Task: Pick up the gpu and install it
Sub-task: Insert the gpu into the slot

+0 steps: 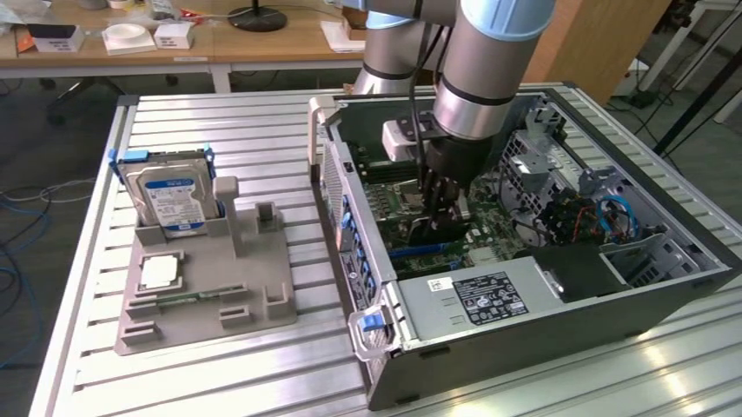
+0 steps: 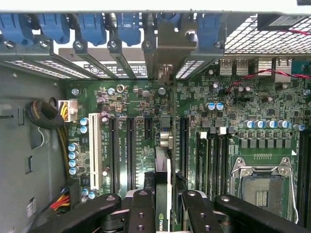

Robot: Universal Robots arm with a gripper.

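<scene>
The gripper (image 2: 165, 200), inside the open computer case (image 1: 579, 304), is clamped on the gpu (image 2: 164, 145), held edge-on between its fingers just above the motherboard (image 2: 233, 104), long axis running straight ahead toward the rear slot brackets (image 2: 121, 58).

The gpu (image 2: 164, 213), a thin dark card seen edge-on, stands clamped in the end effector (image 2: 167, 196), its silvery bracket farthest away.

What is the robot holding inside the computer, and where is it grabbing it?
The gripper holds the gpu, a thin card seen edge-on, jaws pinching its two flat sides along the edge facing away from the motherboard.
</scene>
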